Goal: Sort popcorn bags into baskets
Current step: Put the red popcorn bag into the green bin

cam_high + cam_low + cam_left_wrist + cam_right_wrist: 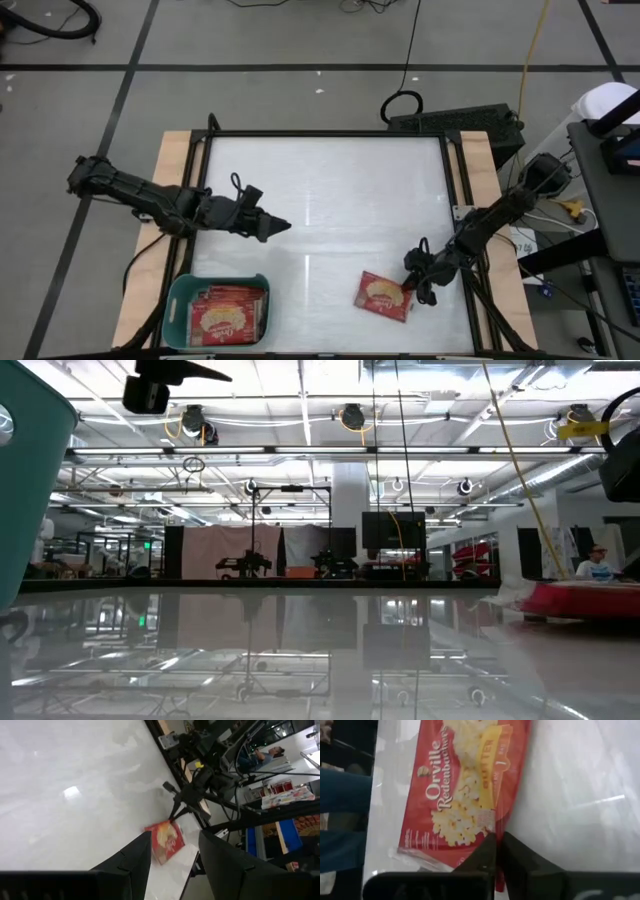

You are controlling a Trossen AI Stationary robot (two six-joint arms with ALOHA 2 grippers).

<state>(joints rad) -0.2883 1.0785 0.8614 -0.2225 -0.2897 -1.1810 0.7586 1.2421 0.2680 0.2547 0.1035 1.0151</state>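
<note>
One popcorn bag lies picture-side up near the table's front right; it also shows as a red packet in the left wrist view. My right gripper is shut at that bag's right edge. The teal basket stands at the front left corner with red popcorn bags lying flat inside. My left gripper hovers open above the table's left half, beyond the basket, with nothing between its fingers. My right gripper pinches the bag's right-hand edge between its two fingers, near one corner. The fingers slant down at it from the table's right side. The bag lies flat on the table, picture up.
A black frame and wooden side boards border the white table. Bare tabletop stretches between the arms. Cables and equipment sit beyond the far right corner. A person shows far off in the room.
</note>
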